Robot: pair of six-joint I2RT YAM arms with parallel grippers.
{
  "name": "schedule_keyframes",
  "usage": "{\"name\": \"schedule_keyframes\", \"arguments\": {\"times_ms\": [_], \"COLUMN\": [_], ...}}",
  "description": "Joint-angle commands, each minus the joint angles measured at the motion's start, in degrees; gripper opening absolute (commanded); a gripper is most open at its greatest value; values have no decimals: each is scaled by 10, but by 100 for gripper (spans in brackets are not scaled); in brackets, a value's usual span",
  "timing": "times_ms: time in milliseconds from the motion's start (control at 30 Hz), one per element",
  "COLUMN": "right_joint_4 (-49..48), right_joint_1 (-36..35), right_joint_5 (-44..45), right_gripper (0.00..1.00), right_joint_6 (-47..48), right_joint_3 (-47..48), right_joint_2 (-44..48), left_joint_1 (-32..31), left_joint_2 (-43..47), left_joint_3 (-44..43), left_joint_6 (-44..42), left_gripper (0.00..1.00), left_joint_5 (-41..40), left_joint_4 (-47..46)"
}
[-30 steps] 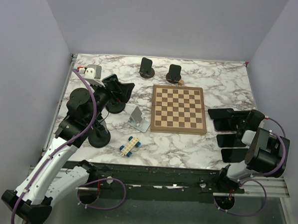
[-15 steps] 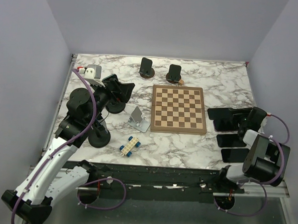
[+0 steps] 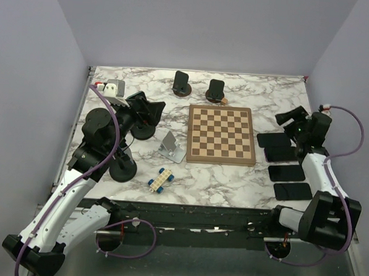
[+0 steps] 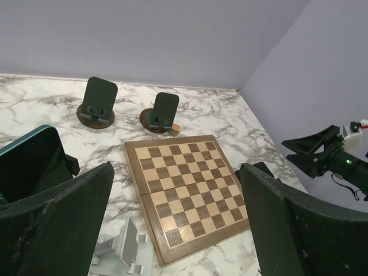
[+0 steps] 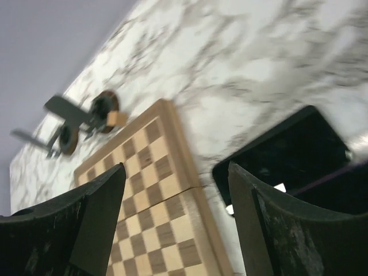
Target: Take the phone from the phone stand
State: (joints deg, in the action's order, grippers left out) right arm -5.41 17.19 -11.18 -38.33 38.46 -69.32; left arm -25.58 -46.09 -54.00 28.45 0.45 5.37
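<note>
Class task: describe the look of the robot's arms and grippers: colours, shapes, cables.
Both the left arm and right arm have black joints with white link shells. A purple cable runs along each. The left gripper and right gripper are black, with broad wedge-shaped fingers, scuffed grey at the edges.

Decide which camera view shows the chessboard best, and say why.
Top external: the whole chessboard lies unobstructed, seen from above. Left wrist shows it slanted, one corner hidden. Right wrist shows only part, tilted and blurred.

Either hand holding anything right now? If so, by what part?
Nothing is held. The left hand is open with nothing between its fingers, and the right hand is open and empty too.
</note>
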Motion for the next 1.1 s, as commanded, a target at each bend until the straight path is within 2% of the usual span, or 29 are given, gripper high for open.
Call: {"name": "schedule_keyframes", "arguments": {"times_ms": [0, 133, 167, 200, 300, 500, 667, 733, 900, 1067], "right_joint_4": [46, 25, 17, 14, 6, -33, -21, -8, 23, 100], "right_joint_1": [-98, -204, -236, -266, -379, -520, -634, -667, -717, -745], "right_joint_5": [-29, -35, -41, -46, -9, 12, 97, 154, 233, 275], "right_gripper": [81, 85, 89, 100, 100, 100, 100, 100, 100, 100], "right_joint_6": [109, 126, 131, 136, 161, 135, 135, 130, 132, 162], "right_joint_3": [44, 67, 74, 85, 109, 160, 250, 296, 426, 584], "right_joint_2": [16, 24, 19, 14, -5, -70, -154, -195, -299, -392], "left_joint_1": [4, 4, 3, 2, -2, -49, -49, -49, -48, -48], "left_joint_2": [8, 13, 14, 15, 20, 43, 102, 137, 205, 264], "left_joint_3": [-23, -23, -22, -21, -18, -25, -17, -8, 3, 13], "left_joint_6": [-28, -49, -54, -61, -84, -171, -131, -110, -91, -88], "left_gripper": [99, 99, 99, 99, 99, 99, 99, 99, 99, 99], "left_joint_5": [-33, -54, -63, -70, -98, -194, -205, -206, -219, -254], "left_joint_4": [3, 4, 3, 3, -1, 9, 105, 143, 242, 296]}}
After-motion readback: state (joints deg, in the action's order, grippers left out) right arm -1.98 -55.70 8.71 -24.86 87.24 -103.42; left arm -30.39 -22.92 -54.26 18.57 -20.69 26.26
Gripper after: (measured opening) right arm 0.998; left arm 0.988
